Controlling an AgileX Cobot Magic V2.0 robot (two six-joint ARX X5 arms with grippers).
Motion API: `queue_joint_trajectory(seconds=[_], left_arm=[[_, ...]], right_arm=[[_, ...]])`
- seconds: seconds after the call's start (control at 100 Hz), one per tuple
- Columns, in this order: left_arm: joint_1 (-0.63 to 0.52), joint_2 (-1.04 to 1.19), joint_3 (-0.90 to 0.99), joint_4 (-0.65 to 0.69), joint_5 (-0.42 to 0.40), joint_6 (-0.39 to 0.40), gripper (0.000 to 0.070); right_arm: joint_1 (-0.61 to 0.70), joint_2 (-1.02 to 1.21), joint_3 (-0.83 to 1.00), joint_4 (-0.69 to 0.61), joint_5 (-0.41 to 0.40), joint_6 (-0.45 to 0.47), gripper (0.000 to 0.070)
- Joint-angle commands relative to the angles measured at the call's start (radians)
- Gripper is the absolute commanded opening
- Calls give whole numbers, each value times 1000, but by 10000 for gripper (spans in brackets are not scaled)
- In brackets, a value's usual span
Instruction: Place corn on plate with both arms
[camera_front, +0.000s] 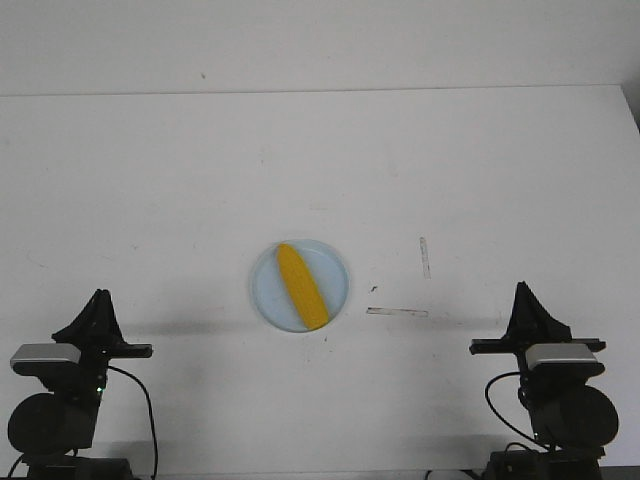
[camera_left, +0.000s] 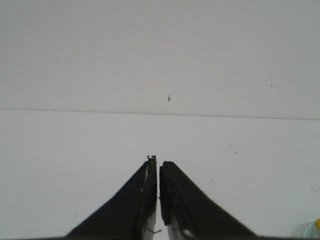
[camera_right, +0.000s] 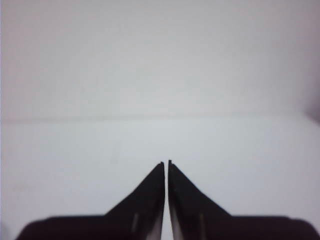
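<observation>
The yellow corn (camera_front: 302, 286) lies diagonally on the pale blue plate (camera_front: 333, 266) in the middle of the white table, its lower end reaching the plate's near rim. My left gripper (camera_front: 98, 296) rests at the near left, shut and empty, well apart from the plate. In the left wrist view its fingers (camera_left: 158, 161) point over bare table, and a sliver of yellow and blue, too small to name, shows at the frame's edge (camera_left: 315, 227). My right gripper (camera_front: 522, 288) rests at the near right, shut and empty; the right wrist view shows only its closed tips (camera_right: 166, 162) over white table.
Two short strips of clear tape (camera_front: 397, 311) (camera_front: 424, 257) are stuck on the table right of the plate. The table's far edge (camera_front: 300, 92) runs across the back, with a white wall behind it.
</observation>
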Motion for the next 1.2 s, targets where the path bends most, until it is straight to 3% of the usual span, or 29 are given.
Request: queue_joint_trajectory(seconds=[0.0, 0.93, 1.19], left_arm=[[0, -1, 11, 15, -3, 9, 2], [0, -2, 11, 14, -3, 9, 1], [-7, -111, -54, 24, -2, 8, 1]], right_arm=[[1, -37, 4, 6, -2, -5, 10], [1, -116, 5, 9, -1, -5, 10], [1, -116, 5, 9, -1, -5, 10]])
